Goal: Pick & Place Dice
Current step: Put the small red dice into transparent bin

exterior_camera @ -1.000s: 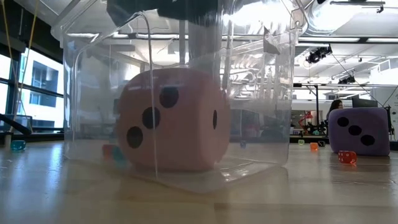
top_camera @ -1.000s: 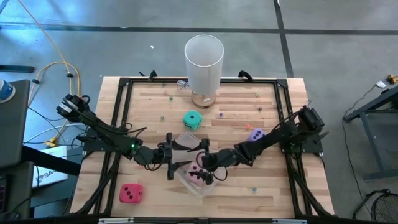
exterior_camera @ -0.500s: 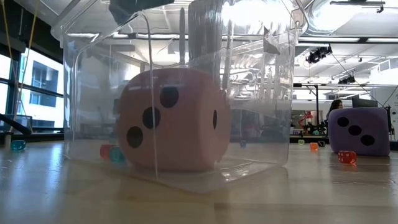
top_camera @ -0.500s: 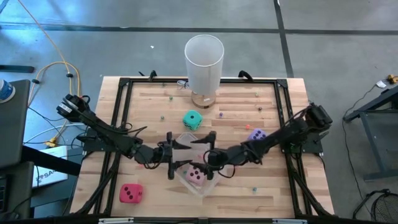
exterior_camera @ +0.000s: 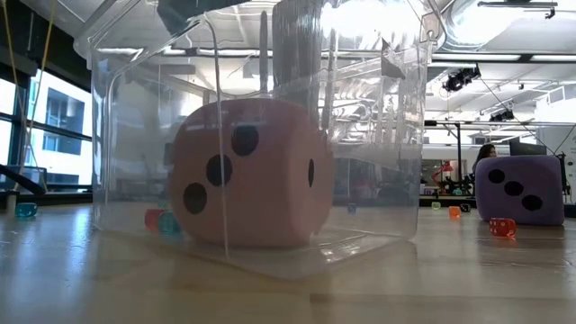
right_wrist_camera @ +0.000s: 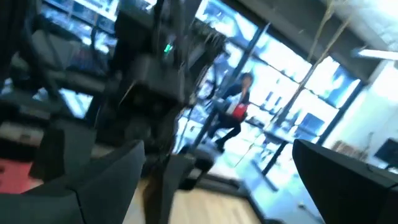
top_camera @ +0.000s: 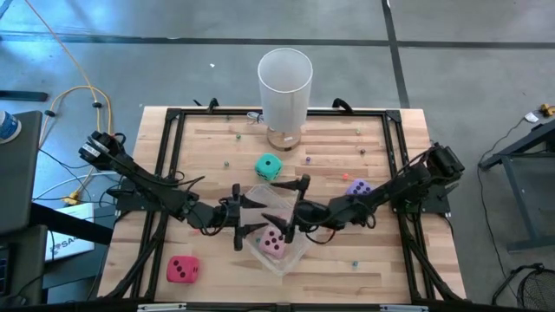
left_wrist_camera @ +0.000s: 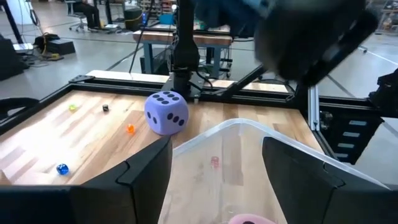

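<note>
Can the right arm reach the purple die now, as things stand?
Probably yes. The purple die sits in the open beside that arm, nothing on it, and the right gripper has open jaws holding nothing.

A robotics lab or workshop: a wooden counter [top_camera: 217, 147] in a black metal frame [top_camera: 173, 130] on a concrete floor [top_camera: 434, 52], with cables [top_camera: 78, 95], workbenches [left_wrist_camera: 211, 40] and ceiling lights [exterior_camera: 459, 79] beyond.

Left pincer [top_camera: 241, 218] partly open and empty, right pincer [top_camera: 298, 201] spread wide.
</note>
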Robot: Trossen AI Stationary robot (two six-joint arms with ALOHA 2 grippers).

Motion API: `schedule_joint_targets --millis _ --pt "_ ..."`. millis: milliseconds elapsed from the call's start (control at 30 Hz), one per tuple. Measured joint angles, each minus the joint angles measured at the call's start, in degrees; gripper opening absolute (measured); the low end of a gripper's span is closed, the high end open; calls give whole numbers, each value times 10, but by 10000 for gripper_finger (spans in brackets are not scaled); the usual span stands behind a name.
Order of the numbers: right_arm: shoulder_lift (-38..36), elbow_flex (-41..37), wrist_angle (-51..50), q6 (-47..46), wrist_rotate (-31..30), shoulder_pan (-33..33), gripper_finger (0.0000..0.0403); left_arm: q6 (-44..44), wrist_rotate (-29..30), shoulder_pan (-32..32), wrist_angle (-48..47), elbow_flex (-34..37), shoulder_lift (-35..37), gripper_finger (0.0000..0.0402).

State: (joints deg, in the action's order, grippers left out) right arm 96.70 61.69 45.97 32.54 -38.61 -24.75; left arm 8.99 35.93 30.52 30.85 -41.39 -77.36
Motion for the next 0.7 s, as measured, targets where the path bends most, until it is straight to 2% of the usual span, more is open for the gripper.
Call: schedule_joint_targets --millis 100,167,333,400,500,700 --pt "-18 0 12 40 -19 -33 400 0 0 0 0 0 0 242" --pt "-25 0 10 52 -63 -60 400 0 0 0 0 0 0 242" --pt "-28 0 -22 29 -252 -125 400 0 1 0 0 0 0 242" --pt "-28 0 -70 -30 -311 -150 400 -1 1 0 0 0 0 242" --pt "-28 0 -162 -152 -358 -190 400 -2 1 0 0 0 0 242" --pt "-28 0 -325 -331 -358 -278 400 -2 1 0 32 0 0 242"
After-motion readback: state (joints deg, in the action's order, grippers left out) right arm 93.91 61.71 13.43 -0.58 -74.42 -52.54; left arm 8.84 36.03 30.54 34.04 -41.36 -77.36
